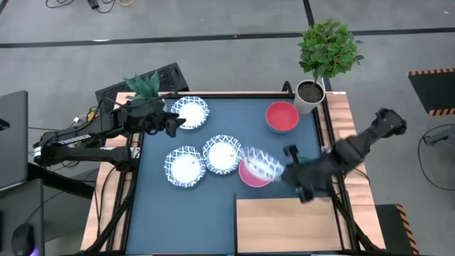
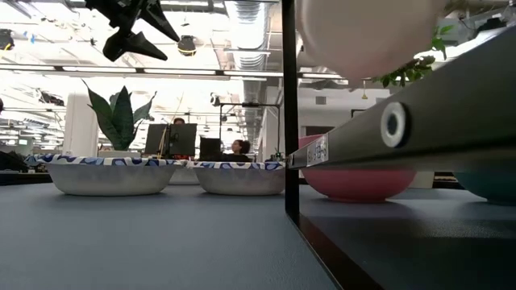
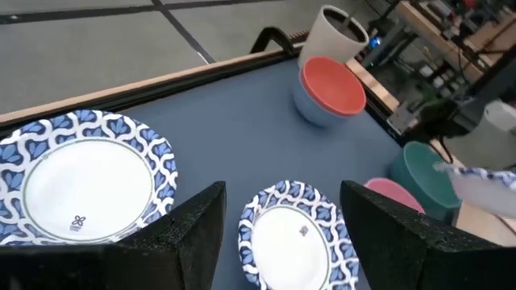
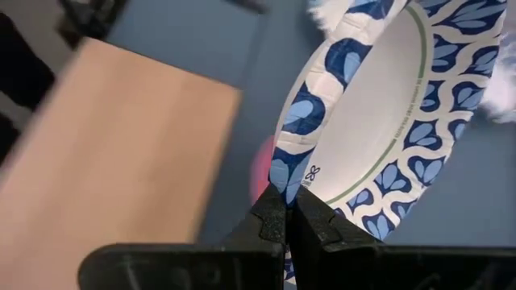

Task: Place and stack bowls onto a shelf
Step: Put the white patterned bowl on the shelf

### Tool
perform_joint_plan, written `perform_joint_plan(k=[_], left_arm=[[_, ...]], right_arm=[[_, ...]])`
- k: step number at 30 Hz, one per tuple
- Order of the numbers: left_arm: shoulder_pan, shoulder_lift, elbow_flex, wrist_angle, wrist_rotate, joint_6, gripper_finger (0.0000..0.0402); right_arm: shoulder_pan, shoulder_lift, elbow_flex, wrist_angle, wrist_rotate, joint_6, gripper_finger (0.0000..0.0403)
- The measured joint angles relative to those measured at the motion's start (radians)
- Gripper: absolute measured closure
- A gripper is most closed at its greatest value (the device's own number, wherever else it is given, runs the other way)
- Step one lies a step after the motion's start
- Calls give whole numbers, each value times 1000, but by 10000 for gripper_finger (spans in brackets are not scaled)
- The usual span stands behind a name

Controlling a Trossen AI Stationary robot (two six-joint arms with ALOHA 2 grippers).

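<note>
High view: right gripper, fingers pinching a patterned bowl by its rim at centre frame, should level it over the shelf, lower right; left gripper waits open, upper left.

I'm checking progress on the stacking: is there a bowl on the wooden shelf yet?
No. In the high view the shelf is bare, and the right gripper holds a blue-rimmed bowl beside it.

Bright ceiling lights; held bowl motion-blurred.
</note>
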State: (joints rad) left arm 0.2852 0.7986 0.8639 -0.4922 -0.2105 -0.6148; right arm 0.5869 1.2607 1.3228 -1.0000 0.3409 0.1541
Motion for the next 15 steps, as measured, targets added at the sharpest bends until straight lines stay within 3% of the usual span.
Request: perform_joint_plan(k=[8, 15], left_arm=[[0, 0, 0, -29, 21, -4, 174], [0, 0, 0, -35, 10, -48, 174]], right_arm=[[252, 138, 0, 19, 59, 327, 381], [356, 270, -1, 58, 90, 418, 381]])
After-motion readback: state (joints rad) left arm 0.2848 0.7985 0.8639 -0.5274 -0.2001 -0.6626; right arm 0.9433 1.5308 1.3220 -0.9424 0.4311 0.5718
